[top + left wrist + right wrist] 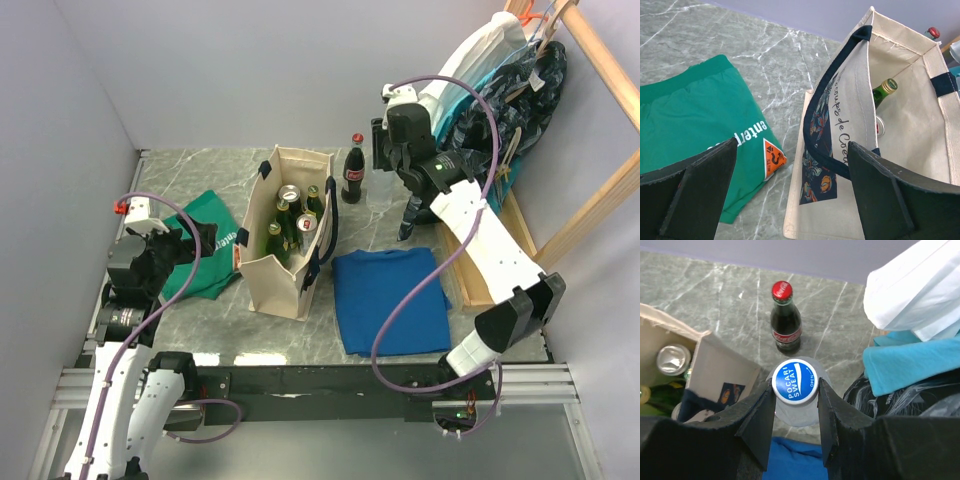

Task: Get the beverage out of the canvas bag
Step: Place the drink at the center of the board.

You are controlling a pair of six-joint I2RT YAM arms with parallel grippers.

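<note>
The cream canvas bag (290, 235) with navy handles stands upright mid-table. Inside it are green glass bottles (288, 232) and cans (289, 193). My right gripper (795, 386) is shut on the blue-and-white cap of a clear Pocari Sweat bottle (795, 380). It holds the bottle upright outside the bag, right of the bag's corner (715, 365). From above, that bottle shows below the right gripper (385, 150). My left gripper (792, 150) is open with nothing between its fingers, raised beside the bag's left wall (850, 150). Several green bottles show inside.
A cola bottle (353, 170) stands on the marble right of the bag. A green cloth (205, 255) lies left of the bag and a blue folded cloth (390, 300) right of it. Piled clothes (500, 90) and a wooden frame (590, 190) fill the right side.
</note>
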